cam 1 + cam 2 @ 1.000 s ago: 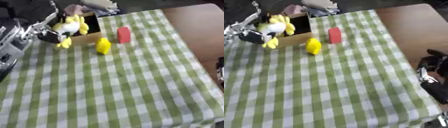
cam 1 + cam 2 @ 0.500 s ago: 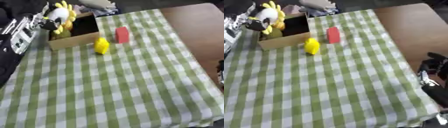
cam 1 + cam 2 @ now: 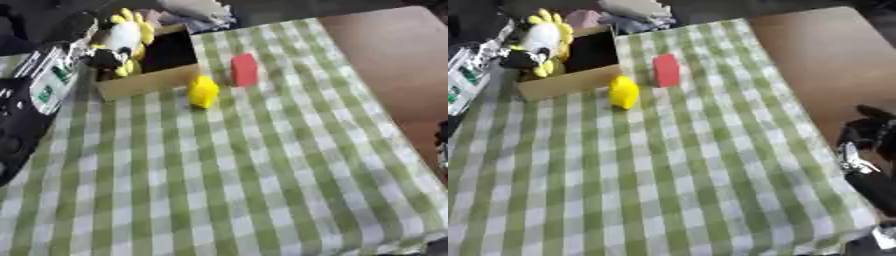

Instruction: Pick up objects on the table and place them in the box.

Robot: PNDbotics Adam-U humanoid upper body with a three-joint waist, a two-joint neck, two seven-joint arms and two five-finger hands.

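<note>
An open cardboard box (image 3: 147, 83) stands at the far left of the green checked cloth. My left hand (image 3: 103, 57) is letting go of a yellow and white plush toy (image 3: 125, 35) in the box's left end. A yellow object (image 3: 203, 91) lies just in front of the box's right corner. To the right of it stands a red block (image 3: 244, 70). My right hand (image 3: 866, 146) rests at the right edge beside the table, far from these things, fingers relaxed and holding nothing.
Grey cloth items (image 3: 634, 10) and a pink thing (image 3: 582, 18) lie behind the box. Bare brown tabletop (image 3: 389, 55) shows to the right of the checked cloth (image 3: 245, 170). My left forearm (image 3: 35, 100) fills the left edge.
My left hand has carried the plush toy down and back, from the box's front left edge into its left end. The yellow object and red block have stayed put.
</note>
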